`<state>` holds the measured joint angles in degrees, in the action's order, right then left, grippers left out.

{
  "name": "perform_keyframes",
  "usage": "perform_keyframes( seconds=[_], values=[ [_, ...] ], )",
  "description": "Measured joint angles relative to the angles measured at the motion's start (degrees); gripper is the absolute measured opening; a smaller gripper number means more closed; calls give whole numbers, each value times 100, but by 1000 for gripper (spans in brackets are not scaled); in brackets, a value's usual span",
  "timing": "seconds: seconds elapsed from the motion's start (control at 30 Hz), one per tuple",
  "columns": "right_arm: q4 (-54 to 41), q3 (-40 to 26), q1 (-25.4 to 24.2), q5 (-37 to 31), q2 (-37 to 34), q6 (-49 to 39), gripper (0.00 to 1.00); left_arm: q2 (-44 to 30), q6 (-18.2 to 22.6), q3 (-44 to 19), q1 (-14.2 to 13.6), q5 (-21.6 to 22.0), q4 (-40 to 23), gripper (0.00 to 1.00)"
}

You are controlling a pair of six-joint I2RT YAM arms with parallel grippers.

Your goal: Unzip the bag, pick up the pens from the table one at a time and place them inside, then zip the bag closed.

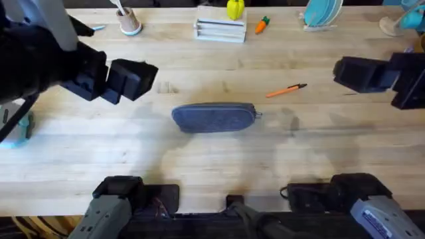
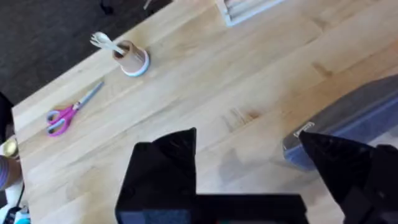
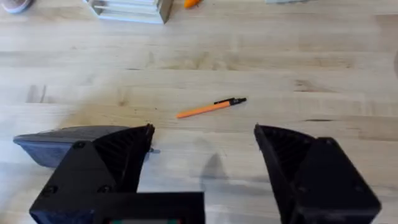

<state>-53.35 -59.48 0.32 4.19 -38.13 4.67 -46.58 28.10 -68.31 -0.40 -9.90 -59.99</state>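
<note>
The bag [image 1: 214, 117] is speckled grey-blue on the pale wooden table [image 1: 199, 166]. Just beside the bag lies an orange pen [image 1: 286, 91] (dark-tipped). Both grippers are black.

Setting: robot manipulation lab, tabletop test station. Evidence: two black arms mounted at the near edge of a large pale plank desk [image 1: 199, 159], bases and cabling visible along that edge. Props are staged in a loose row along the far edge: a small cup holding a wooden utensil [image 1: 129, 21], a white slatted rack [image 1: 220, 30], a yellow toy [image 1: 235, 8], a toy carrot [image 1: 262, 25], a blue dish rack with plates [image 1: 322, 13]. Pink-handled scissors [image 2: 62, 118] lie on the desk near the cup. Mixed household and stationery items, including a grey-blue pencil pouch [image 1: 214, 117] and an orange pen [image 1: 286, 90], indicate an arranged test set. Dark floor beyond the desk edge.
</note>
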Motion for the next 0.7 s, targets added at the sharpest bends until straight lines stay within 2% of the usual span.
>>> perform_keyframes(
  seconds=[0.17, 0.23, 0.3, 0.43, 0.53, 0.6, 0.7],
  values=[
    [-182, -4, 0, 0, 0, 133, 997, -25, 165, 0, 0, -19, -159, 993],
    [-239, -4, 0, 2, 0, 157, 997, -50, 415, 0, 2, -23, -262, 993],
    [-246, -4, 0, 2, 0, 179, 997, -113, 838, -2, 2, -65, -529, 993],
    [-244, -4, 0, 15, 0, 204, 997, -503, 2291, -2, 2, -199, -1260, 993],
    [-244, -4, 0, 15, -2, 223, 997, -881, 3275, -2, 0, -259, -1496, 993],
    [-244, -4, 0, 15, 0, 225, 997, -1067, 3713, -2, 0, -276, -1519, 993],
    [-245, -4, 0, 15, 0, 241, 997, -1239, 4102, -2, 2, -309, -1549, 993]
  ],
)
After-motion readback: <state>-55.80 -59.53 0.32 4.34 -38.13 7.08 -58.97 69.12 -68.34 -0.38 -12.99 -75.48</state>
